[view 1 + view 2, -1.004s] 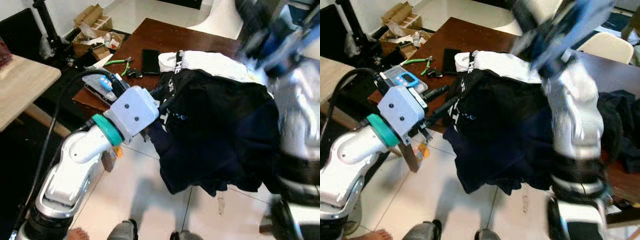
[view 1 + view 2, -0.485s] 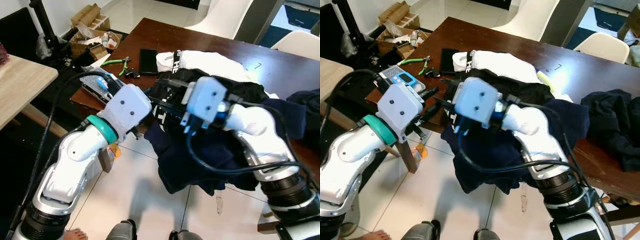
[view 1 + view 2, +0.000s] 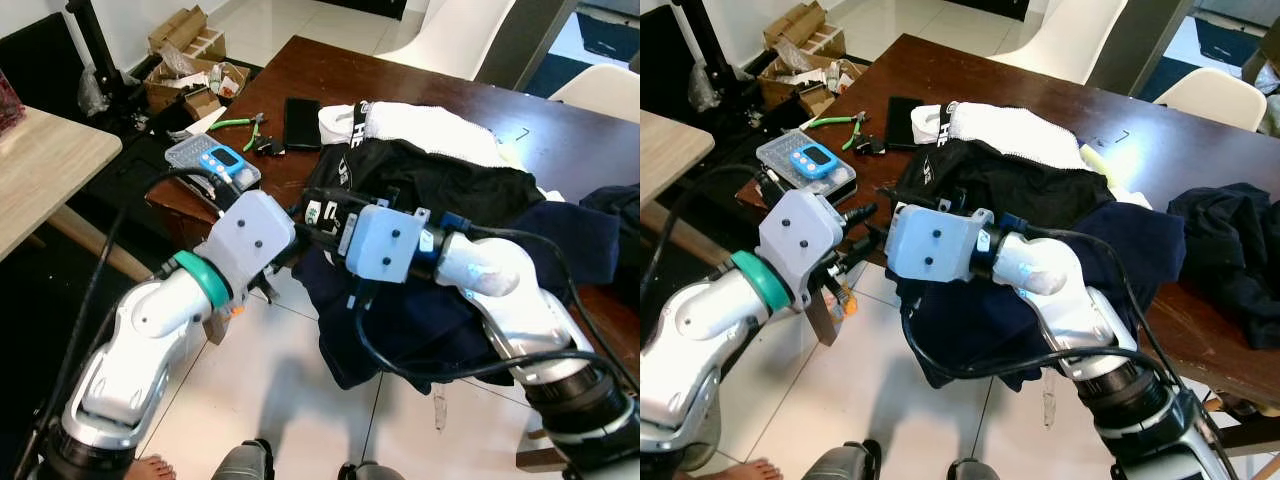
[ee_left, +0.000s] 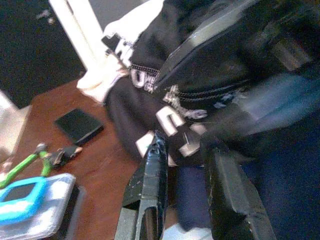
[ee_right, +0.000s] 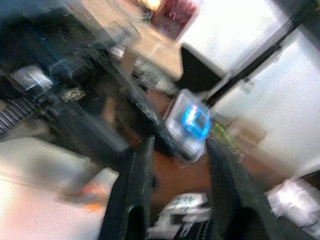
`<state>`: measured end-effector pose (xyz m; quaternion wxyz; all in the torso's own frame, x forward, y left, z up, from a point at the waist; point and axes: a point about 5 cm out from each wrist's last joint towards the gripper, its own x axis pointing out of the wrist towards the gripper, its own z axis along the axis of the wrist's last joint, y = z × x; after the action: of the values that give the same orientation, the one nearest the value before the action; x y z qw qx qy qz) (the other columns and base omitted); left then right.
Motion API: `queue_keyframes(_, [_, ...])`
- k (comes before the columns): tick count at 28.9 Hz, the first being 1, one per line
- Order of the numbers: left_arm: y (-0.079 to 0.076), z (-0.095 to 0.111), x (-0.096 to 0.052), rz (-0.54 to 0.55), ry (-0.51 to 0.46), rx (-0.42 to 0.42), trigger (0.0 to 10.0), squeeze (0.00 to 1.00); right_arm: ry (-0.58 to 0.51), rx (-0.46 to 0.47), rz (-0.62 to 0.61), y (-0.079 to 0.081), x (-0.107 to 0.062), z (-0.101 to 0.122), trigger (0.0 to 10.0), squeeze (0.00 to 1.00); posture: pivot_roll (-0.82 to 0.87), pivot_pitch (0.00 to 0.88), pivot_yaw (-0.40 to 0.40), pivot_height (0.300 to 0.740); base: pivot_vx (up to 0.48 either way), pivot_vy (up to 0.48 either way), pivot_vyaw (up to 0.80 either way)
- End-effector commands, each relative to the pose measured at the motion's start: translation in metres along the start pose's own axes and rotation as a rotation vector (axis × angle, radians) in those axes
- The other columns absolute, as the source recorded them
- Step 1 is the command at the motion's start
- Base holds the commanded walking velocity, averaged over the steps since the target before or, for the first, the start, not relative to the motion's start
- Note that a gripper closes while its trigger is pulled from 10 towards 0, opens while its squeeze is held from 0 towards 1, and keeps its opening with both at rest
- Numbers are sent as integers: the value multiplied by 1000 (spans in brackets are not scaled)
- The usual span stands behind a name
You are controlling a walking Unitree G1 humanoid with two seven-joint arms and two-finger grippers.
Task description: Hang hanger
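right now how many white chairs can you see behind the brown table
2. One white chair stands at the far edge of the brown table, near its middle; the other white chair is at the far right corner. More may be hidden beyond the frame.

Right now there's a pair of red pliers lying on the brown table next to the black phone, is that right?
Not quite: the pliers have green handles, not red, as the left eye view shows. They do lie on the brown table next to the black phone.

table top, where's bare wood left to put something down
Bare brown wooden table runs along the far edge behind the white garment, and between it and the dark heap. The near left corner is crowded: clear plastic box, green pliers, black phone.
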<state>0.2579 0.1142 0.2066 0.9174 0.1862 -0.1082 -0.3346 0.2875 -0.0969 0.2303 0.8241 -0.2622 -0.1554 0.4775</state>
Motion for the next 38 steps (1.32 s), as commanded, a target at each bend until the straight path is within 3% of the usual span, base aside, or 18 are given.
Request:
queue_keyframes(1, [4,4,-3,24,-57,-27,10000,0,-110,190,-17,-12,-16,8,10000,0,76,32,-6,740,0,0,0])
queue_keyframes(4, [7,4,-3,47,-64,-42,10000,0,-181,244,-12,-15,-21,15,10000,0,76,32,-6,740,0,0,0])
queue_keyframes(6, [15,8,-2,89,-95,-82,10000,0,-298,307,-33,-26,-30,29,10000,0,67,35,3,740,0,0,0])
queue_keyframes(11, [16,10,-2,84,-102,-80,10000,0,-266,275,-50,-28,-31,25,10000,0,67,35,3,740,0,0,0])
queue_keyframes(16, [6,5,-7,42,-83,-101,10000,0,-22,40,65,1,-20,7,10000,0,70,48,10,740,0,0,0])
queue_keyframes(22, [5,2,-8,37,-76,-116,10000,0,14,-30,77,8,-14,6,10000,0,71,50,8,740,0,0,0])
queue_keyframes(24, [5,2,-8,37,-76,-116,10000,0,14,-30,77,8,-14,6,10000,0,71,50,8,740,0,0,0])
queue_keyframes(29, [5,4,-8,37,-82,-125,10000,0,81,-172,-39,4,-3,-3,10000,0,77,54,7,740,0,0,0])
queue_keyframes(32, [5,4,-8,37,-82,-125,10000,0,81,-172,-39,4,-3,-3,10000,0,77,54,7,740,0,0,0])
queue_keyframes(38, [4,5,-9,37,-84,-134,10000,0,186,-305,-112,-5,-5,-14,10000,0,74,57,2,740,0,0,0])
